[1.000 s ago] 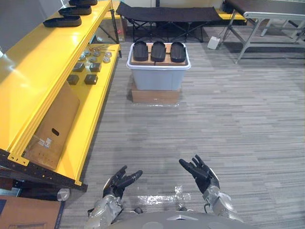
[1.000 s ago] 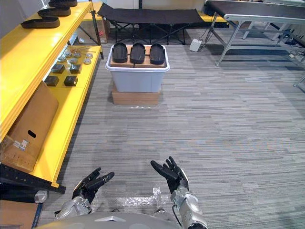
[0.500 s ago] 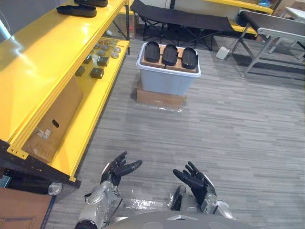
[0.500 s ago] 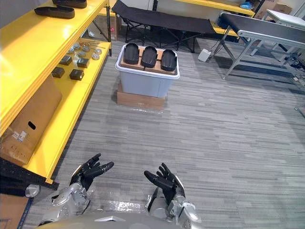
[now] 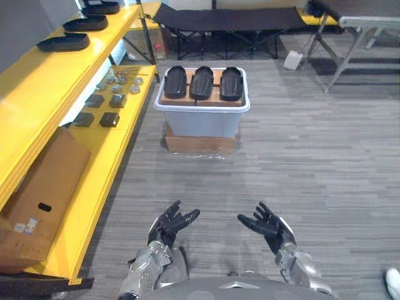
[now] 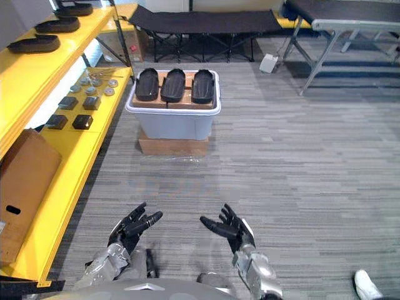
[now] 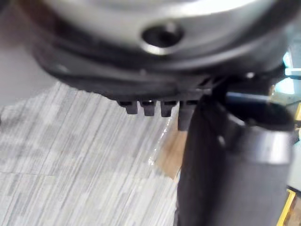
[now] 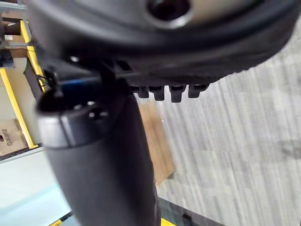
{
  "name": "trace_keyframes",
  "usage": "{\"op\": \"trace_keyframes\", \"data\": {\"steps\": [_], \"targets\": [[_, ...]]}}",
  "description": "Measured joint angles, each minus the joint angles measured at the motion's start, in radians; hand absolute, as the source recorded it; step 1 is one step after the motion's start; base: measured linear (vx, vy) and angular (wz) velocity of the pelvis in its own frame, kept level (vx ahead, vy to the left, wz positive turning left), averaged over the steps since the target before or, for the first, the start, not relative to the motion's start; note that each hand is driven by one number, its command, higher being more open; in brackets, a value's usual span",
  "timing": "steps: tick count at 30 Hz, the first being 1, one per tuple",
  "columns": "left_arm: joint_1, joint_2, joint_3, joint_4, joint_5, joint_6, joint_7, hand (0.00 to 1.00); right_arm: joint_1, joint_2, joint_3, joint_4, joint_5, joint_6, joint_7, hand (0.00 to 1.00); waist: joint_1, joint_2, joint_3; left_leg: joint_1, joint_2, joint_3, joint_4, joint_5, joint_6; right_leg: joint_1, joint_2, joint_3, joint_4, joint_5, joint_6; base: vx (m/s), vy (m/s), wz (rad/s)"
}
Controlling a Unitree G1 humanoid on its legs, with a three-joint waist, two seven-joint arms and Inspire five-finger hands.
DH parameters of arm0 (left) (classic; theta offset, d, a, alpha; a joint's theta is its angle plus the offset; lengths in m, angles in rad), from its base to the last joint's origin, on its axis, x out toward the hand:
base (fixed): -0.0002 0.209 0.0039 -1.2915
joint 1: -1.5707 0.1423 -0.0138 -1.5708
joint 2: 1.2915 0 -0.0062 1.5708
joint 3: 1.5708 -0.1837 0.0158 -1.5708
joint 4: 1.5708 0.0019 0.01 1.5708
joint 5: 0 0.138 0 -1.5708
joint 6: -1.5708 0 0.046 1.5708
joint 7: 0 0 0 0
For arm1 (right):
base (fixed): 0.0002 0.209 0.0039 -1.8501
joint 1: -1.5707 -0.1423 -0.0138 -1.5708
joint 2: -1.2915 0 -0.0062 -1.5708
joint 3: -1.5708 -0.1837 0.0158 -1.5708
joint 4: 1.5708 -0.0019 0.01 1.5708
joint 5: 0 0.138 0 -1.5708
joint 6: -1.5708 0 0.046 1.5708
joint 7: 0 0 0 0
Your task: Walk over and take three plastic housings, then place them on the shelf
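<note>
A grey, striped plank floor (image 5: 312,156) stretches across a workshop room. Along the robot's left runs a yellow shelf (image 5: 37,87) with two levels. On its upper level lie three flat black housings (image 5: 62,42) in a row, one behind the other. On the lower level sit small dark blocks (image 5: 109,119), a cluster of round metal parts (image 5: 122,80) and, nearer the robot, a large cardboard box (image 5: 40,187) leaning on its side.

Straight ahead, well apart from the robot, stands a pale grey plastic bin (image 5: 201,119) on top of a low brown box (image 5: 199,144). Brown cardboard boxes fill the bin, and the three black plastic housings (image 5: 202,82) lie on them side by side, long sides close together. Behind the bin is a black folding cot (image 5: 231,17). A metal table frame (image 5: 350,25) stands at the far right, with a small white box (image 5: 292,59) on the floor near it. A person's white shoe (image 5: 392,282) shows at the near right.

Low in front of the robot, the left hand (image 5: 170,225) and the right hand (image 5: 272,226) are raised over the floor, a little apart. Both have fingers spread and relaxed, turned toward each other, and hold nothing.
</note>
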Motion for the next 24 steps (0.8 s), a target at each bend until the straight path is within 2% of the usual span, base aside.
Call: {"op": "trace_keyframes", "data": {"steps": [1,2,3,4,5,6,8,9,10,11,12,13,14,15,16,17,18,19,21,22,23,24], "targets": [[0.002,-0.004,0.0,0.0,0.0,0.0,0.005,1.0,-0.005,-0.002,-0.004,-0.001,0.001,-0.003,-0.009,1.0,0.004,0.006,0.006,0.005,-0.025,-0.012,-0.142,0.078,-0.007,0.017,0.004,0.007,-0.015,-0.003,0.005,0.29,0.106,-0.44],[0.001,-0.01,0.0,0.0,0.0,0.0,0.008,1.0,-0.005,-0.008,-0.004,-0.006,0.001,-0.008,-0.019,1.0,0.008,0.023,0.011,0.006,-0.037,-0.022,-0.248,0.196,-0.029,0.048,0.022,0.024,-0.029,-0.021,0.033,0.34,0.168,-0.46],[0.014,-0.02,-0.003,0.0,0.0,0.0,0.007,1.0,0.008,-0.021,0.002,-0.009,0.001,-0.007,-0.019,1.0,0.016,0.069,0.009,0.021,-0.001,-0.026,-0.258,0.289,-0.022,0.082,0.063,0.042,-0.024,-0.056,0.057,0.29,0.176,-0.36],[0.022,-0.018,-0.002,0.005,0.0,-0.001,0.006,1.0,0.009,-0.014,0.002,0.0,0.001,-0.005,-0.025,1.0,0.019,0.076,0.012,0.032,-0.001,-0.036,-0.242,0.312,0.089,0.102,0.065,0.049,-0.015,-0.079,0.064,0.27,0.191,-0.15],[0.016,0.001,0.003,-0.002,0.005,-0.004,0.005,1.0,0.016,0.009,0.016,0.002,0.002,0.001,-0.037,1.0,0.02,0.02,0.016,0.047,-0.039,-0.011,-0.235,0.275,0.095,0.107,0.025,0.047,0.014,-0.122,0.068,0.2,0.146,0.06],[0.011,0.014,0.006,-0.002,0.006,-0.011,0.005,1.0,0.017,0.013,0.023,0.002,0.002,0.001,-0.037,1.0,0.02,0.001,0.016,0.048,-0.053,0.003,-0.233,0.259,0.095,0.102,0.005,0.046,0.028,-0.139,0.077,0.24,0.151,0.15],[-0.003,0.03,0.04,-0.002,0.014,-0.012,0.005,1.0,0.016,0.026,0.024,0.003,0.003,0.001,-0.044,1.0,0.025,-0.062,0.001,0.032,-0.111,0.055,-0.175,0.196,0.124,0.096,-0.066,0.071,0.046,-0.202,0.076,0.34,0.173,0.01],[0.001,0.025,0.054,0.0,0.018,-0.017,0.005,1.0,0.014,0.031,0.025,0.012,0.004,-0.001,-0.043,1.0,0.041,-0.078,-0.018,0.041,-0.137,0.073,-0.167,0.139,0.156,0.085,-0.103,0.082,0.134,-0.222,0.109,0.32,0.125,-0.16],[0.0,0.026,0.057,0.003,0.018,-0.018,0.005,1.0,0.009,0.032,0.025,0.016,0.005,-0.003,-0.043,1.0,0.041,-0.078,-0.016,0.043,-0.142,0.073,-0.165,0.133,0.164,0.063,-0.11,0.078,0.199,-0.225,0.131,0.47,0.098,-0.15],[-0.007,0.022,0.066,0.01,0.019,-0.017,0.005,1.0,-0.007,0.035,0.029,0.039,0.011,-0.004,-0.045,1.0,0.035,-0.071,-0.018,0.057,-0.152,0.07,-0.161,0.11,0.17,-0.043,-0.153,0.05,0.442,-0.205,0.215,0.34,0.088,0.04],[-0.007,0.024,0.065,0.005,0.019,-0.017,0.005,1.0,-0.009,0.04,0.034,0.053,0.011,-0.004,-0.047,1.0,0.033,-0.069,-0.019,0.075,-0.156,0.069,-0.166,0.097,0.17,-0.091,-0.177,0.051,0.553,-0.166,0.267,0.5,0.144,0.09],[0.002,0.035,0.057,0.001,0.039,-0.02,0.006,1.0,-0.013,0.06,0.041,0.067,0.011,-0.006,-0.048,1.0,0.03,-0.078,-0.014,0.133,-0.174,0.066,-0.19,0.088,0.168,-0.151,-0.233,0.043,0.729,-0.131,0.273,0.39,0.114,0.09],[0.013,0.042,0.044,0.002,0.061,-0.02,0.013,1.0,0.0,0.077,0.041,0.073,0.01,-0.007,-0.049,1.0,0.027,-0.082,-0.013,0.19,-0.183,0.065,-0.208,0.069,0.163,-0.178,-0.275,0.013,0.793,-0.165,0.214,0.51,0.101,0.1],[0.022,0.053,0.021,0.002,0.056,-0.02,0.016,1.0,0.012,0.083,0.054,0.073,0.005,-0.011,-0.049,1.0,0.021,-0.065,-0.015,0.235,-0.173,0.05,-0.214,0.045,0.152,-0.218,-0.288,-0.032,0.748,-0.203,0.163,0.47,0.038,0.31],[0.002,0.059,0.004,0.002,0.051,-0.019,0.019,1.0,0.013,0.082,0.057,0.071,-0.005,-0.011,-0.057,1.0,0.006,-0.044,-0.013,0.25,-0.149,0.025,-0.203,0.031,0.145,-0.25,-0.277,-0.061,0.617,-0.212,0.168,0.37,0.005,0.36],[-0.009,0.061,-0.001,0.002,0.046,-0.018,0.02,1.0,0.013,0.083,0.057,0.071,-0.011,-0.011,-0.06,1.0,0.002,-0.04,-0.014,0.249,-0.142,0.012,-0.199,0.026,0.138,-0.264,-0.272,-0.059,0.559,-0.21,0.171,0.29,-0.052,0.66],[-0.025,0.073,-0.001,0.002,0.038,-0.017,0.02,1.0,0.014,0.082,0.054,0.071,-0.011,-0.011,-0.064,1.0,-0.008,-0.034,-0.01,0.245,-0.126,-0.021,-0.183,0.012,0.129,-0.301,-0.262,-0.039,0.459,-0.193,0.191,0.28,-0.11,0.66],[-0.049,0.078,0.0,0.003,0.037,-0.017,0.022,1.0,0.022,0.081,0.046,0.072,-0.011,-0.011,-0.065,1.0,-0.008,-0.033,-0.009,0.247,-0.107,-0.051,-0.159,-0.009,0.11,-0.325,-0.25,-0.008,0.373,-0.161,0.206,0.28,-0.142,0.68],[-0.055,0.089,0.0,0.003,0.01,-0.016,0.016,1.0,0.036,0.082,0.037,0.071,-0.011,-0.011,-0.061,1.0,-0.009,-0.031,-0.008,0.25,-0.084,-0.092,-0.121,-0.042,0.08,-0.323,-0.231,0.019,0.273,-0.096,0.207,0.27,-0.253,0.6],[-0.054,0.107,0.001,0.004,0.007,-0.016,0.009,1.0,0.048,0.082,0.035,0.072,-0.011,-0.011,-0.06,1.0,-0.007,-0.042,-0.012,0.256,-0.073,-0.118,-0.09,-0.069,0.054,-0.318,-0.219,0.049,0.213,-0.033,0.203,0.34,-0.42,0.74],[-0.048,0.129,0.002,0.008,0.008,-0.016,0.008,1.0,0.058,0.082,0.035,0.072,-0.011,-0.012,-0.061,1.0,-0.007,-0.071,-0.017,0.261,-0.072,-0.148,-0.059,-0.1,0.03,-0.299,-0.215,0.055,0.175,0.018,0.186,0.29,-0.408,0.66],[-0.046,0.139,0.002,0.012,0.008,-0.016,0.008,1.0,0.062,0.082,0.035,0.072,-0.011,-0.012,-0.063,1.0,-0.007,-0.088,-0.021,0.261,-0.074,-0.159,-0.038,-0.118,0.019,-0.289,-0.215,0.054,0.167,0.032,0.174,0.3,-0.496,0.7]]}}
